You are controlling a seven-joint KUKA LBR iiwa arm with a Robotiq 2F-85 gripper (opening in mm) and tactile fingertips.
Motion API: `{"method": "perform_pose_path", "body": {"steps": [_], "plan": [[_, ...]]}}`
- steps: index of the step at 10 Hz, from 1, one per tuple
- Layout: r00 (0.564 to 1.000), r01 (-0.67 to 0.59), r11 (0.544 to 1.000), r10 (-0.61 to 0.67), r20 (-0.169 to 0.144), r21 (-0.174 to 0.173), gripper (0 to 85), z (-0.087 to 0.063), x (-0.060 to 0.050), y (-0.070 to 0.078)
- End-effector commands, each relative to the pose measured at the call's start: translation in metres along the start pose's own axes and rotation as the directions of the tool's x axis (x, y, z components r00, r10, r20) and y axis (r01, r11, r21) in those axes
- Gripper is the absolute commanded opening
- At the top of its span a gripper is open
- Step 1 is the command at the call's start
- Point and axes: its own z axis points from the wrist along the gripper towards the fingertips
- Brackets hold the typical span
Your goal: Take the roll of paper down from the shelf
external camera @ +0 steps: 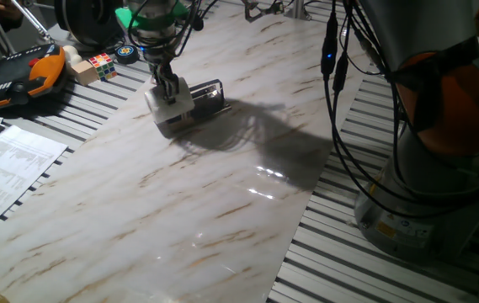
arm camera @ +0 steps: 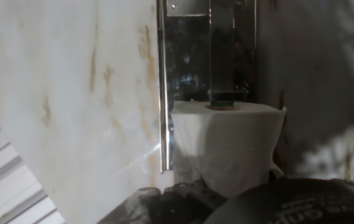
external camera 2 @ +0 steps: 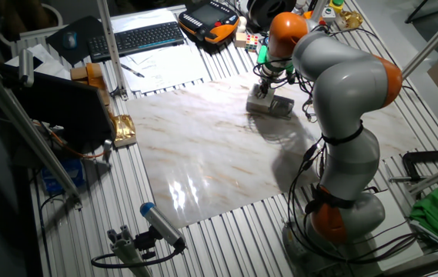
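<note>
The white roll of paper (external camera: 170,107) (external camera 2: 258,100) lies on its side at the near end of the low black shelf (external camera: 210,92) (external camera 2: 281,105), against its silver rail. My gripper (external camera: 166,84) (external camera 2: 263,83) comes straight down onto the roll. In the hand view the roll (arm camera: 226,149) fills the lower middle, with the shelf's shiny plate (arm camera: 208,50) behind it. The shelf's metal bar sits in the hollow core, and my gripper (arm camera: 217,146) is shut on the roll's outside. Whether the roll rests on the shelf or hangs just above it cannot be told.
A black-and-orange case (external camera: 20,76), a colour cube (external camera: 101,63) and a wooden block lie at the far left. Printed sheets (external camera: 7,164) sit by the left edge of the marbled board (external camera: 222,210). The arm's base (external camera: 424,194) and cables stand at the right.
</note>
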Motion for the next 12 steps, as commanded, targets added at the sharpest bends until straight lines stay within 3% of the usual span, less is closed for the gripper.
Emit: {"method": "perform_pose_path", "body": {"steps": [1,6,12], "plan": [[1.000,0.008,1.000,-0.008,0.003,0.003,28.0,0.000,0.000,0.000],[0.997,0.062,0.998,-0.062,-0.041,-0.004,29.0,0.000,0.000,0.000],[0.996,0.054,0.999,-0.054,-0.067,-0.005,30.0,0.006,0.031,-0.001]]}}
